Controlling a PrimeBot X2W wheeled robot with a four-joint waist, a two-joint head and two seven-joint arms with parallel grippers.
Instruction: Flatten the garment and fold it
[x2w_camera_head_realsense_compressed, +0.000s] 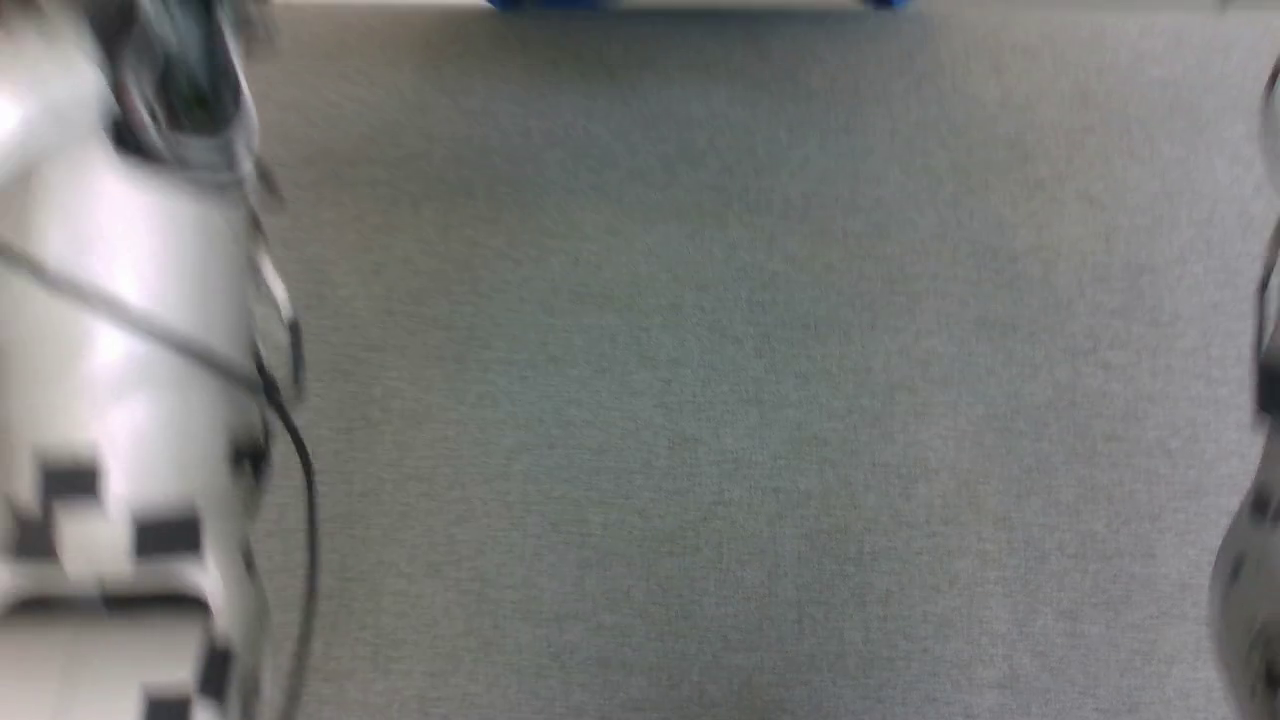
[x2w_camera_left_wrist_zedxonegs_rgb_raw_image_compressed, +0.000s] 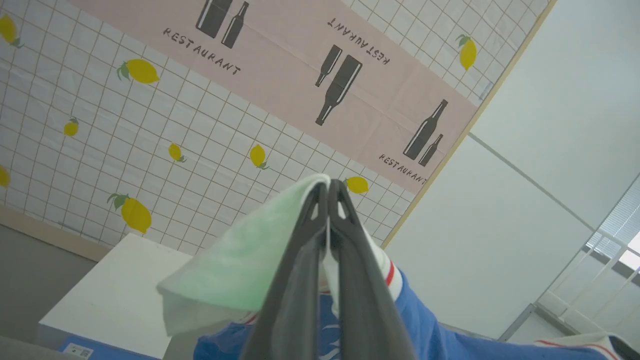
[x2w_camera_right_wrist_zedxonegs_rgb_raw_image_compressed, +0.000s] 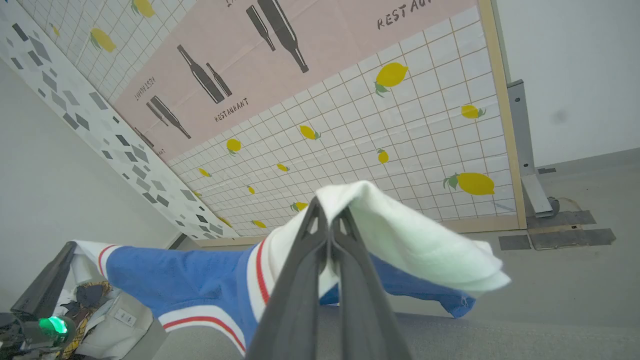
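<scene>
Both sides are clenched on cloth here. The left end effector (x2w_camera_left_wrist_zedxonegs_rgb_raw_image_compressed: 329, 187) has its fingers pressed together on a fold of white panel, and the right end effector (x2w_camera_right_wrist_zedxonegs_rgb_raw_image_compressed: 325, 207) pinches a matching white fold at its tips.

The garment (x2w_camera_right_wrist_zedxonegs_rgb_raw_image_compressed: 200, 280) hangs in the air between them. From the right end effector the blue body runs sideways toward the other arm, red-striped trim showing, and sags below the fingers. So its long axis lies across, from one grip to the other, and neither arm is nearer.

Both sets of fingers angle upward toward the lemon-print wall (x2w_camera_left_wrist_zedxonegs_rgb_raw_image_compressed: 165, 135), so we read the arms as raised.

Below, we see the blurred pale left forearm (x2w_camera_head_realsense_compressed: 120, 300) beside the grey table (x2w_camera_head_realsense_compressed: 700, 400). We'd say the laying down turns on lowering that span level.
</scene>
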